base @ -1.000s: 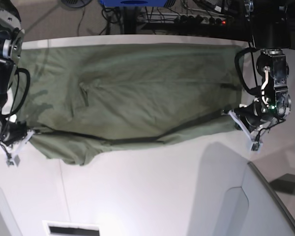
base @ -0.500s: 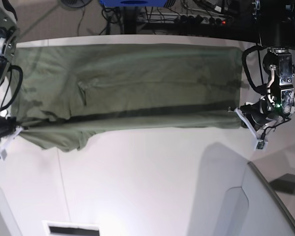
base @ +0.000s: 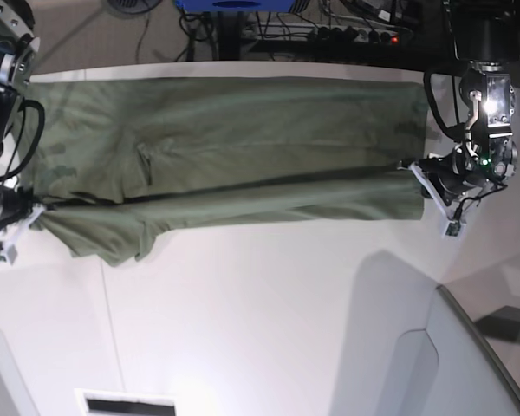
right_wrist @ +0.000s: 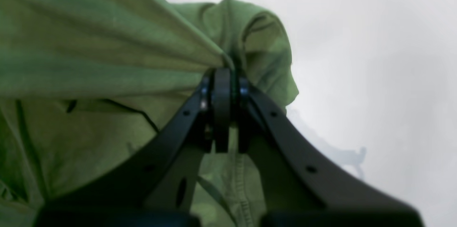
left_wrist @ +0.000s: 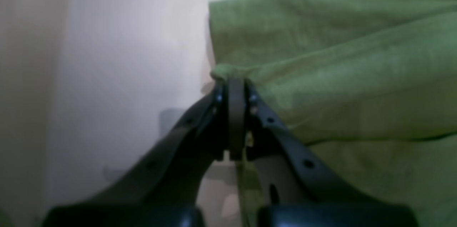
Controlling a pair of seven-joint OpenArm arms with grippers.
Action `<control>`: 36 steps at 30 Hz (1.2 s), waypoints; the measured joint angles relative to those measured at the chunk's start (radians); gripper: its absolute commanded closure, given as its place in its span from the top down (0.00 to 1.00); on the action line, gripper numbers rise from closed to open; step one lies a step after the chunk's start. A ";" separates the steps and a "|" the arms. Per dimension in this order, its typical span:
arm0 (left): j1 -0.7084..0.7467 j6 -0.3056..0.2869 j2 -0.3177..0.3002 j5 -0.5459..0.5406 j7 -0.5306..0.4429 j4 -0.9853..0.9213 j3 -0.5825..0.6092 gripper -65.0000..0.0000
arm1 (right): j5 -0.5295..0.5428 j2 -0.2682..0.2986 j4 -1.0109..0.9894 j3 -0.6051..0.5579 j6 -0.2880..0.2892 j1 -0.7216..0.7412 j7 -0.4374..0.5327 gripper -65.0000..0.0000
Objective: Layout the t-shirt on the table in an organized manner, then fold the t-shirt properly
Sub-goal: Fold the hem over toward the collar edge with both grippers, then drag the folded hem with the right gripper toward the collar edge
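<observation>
The olive-green t-shirt lies stretched wide across the far part of the white table, its near edge raised as a taut fold between both grippers. My left gripper is shut on the shirt's corner at the right; in the left wrist view the gripper pinches bunched cloth. My right gripper is shut on the shirt's edge at the left; in the right wrist view the gripper clamps gathered fabric. A sleeve hangs below the fold at the left.
A grey-white angled panel stands at the near right. A slot opening sits at the table's near edge. Cables and equipment lie beyond the far edge. The right arm's cables hang over the shirt's left end.
Both grippers have carried the shirt's near edge toward the far side. The sagging fold has pulled straight and taut, and the lower flap has shrunk.
</observation>
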 measured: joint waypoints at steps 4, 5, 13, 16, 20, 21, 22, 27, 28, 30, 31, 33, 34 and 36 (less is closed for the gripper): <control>-0.002 0.000 0.018 0.015 -0.001 -0.001 0.000 0.00 | 0.000 0.000 0.000 0.000 0.000 0.001 -0.004 0.04; -0.002 0.000 0.019 0.014 -0.002 -0.001 0.007 0.00 | 0.000 0.000 0.000 0.000 0.000 0.001 -0.020 0.09; 0.006 0.000 0.044 0.014 -0.002 -0.001 0.057 0.00 | -0.003 -0.043 0.276 0.031 -0.005 -0.045 -0.151 0.56; 0.007 0.001 0.040 0.016 0.000 -0.001 0.055 0.00 | -0.004 -0.063 0.383 0.033 0.003 -0.044 -0.200 0.56; 0.000 0.001 0.036 0.014 -0.002 -0.001 0.053 0.00 | -0.009 -0.071 0.296 -0.015 0.002 0.024 -0.194 0.56; -0.002 0.001 0.036 0.015 -0.002 -0.001 0.054 0.00 | -0.007 -0.068 0.234 -0.040 0.003 0.057 -0.172 0.56; -0.002 0.001 0.036 0.015 -0.001 -0.001 0.053 0.00 | -0.007 -0.072 0.180 -0.057 0.002 0.081 -0.141 0.56; 0.001 0.001 0.035 0.015 0.000 -0.001 0.053 0.00 | -0.003 -0.077 -0.052 -0.086 0.007 0.168 -0.036 0.56; 0.002 0.001 0.036 0.015 -0.001 -0.002 0.052 0.00 | -0.003 -0.072 -0.088 -0.086 0.006 0.177 -0.030 0.56; 0.001 0.000 0.036 0.015 -0.002 -0.002 0.052 0.00 | -0.011 -0.066 -0.139 -0.085 0.000 0.191 -0.009 0.56; 0.001 0.000 0.037 0.013 -0.002 -0.001 0.053 0.00 | -0.010 -0.066 -0.150 -0.085 0.000 0.193 0.003 0.56; 0.002 0.001 0.036 0.015 -0.001 -0.002 0.053 0.00 | -0.010 -0.069 -0.155 -0.085 0.000 0.196 0.028 0.56; 0.004 0.001 0.035 0.015 -0.001 -0.001 0.052 0.00 | -0.008 -0.072 -0.156 -0.085 0.001 0.198 0.028 0.56; 0.004 0.001 0.036 0.015 -0.001 -0.002 0.052 0.00 | -0.007 -0.073 -0.158 -0.085 0.003 0.202 0.029 0.55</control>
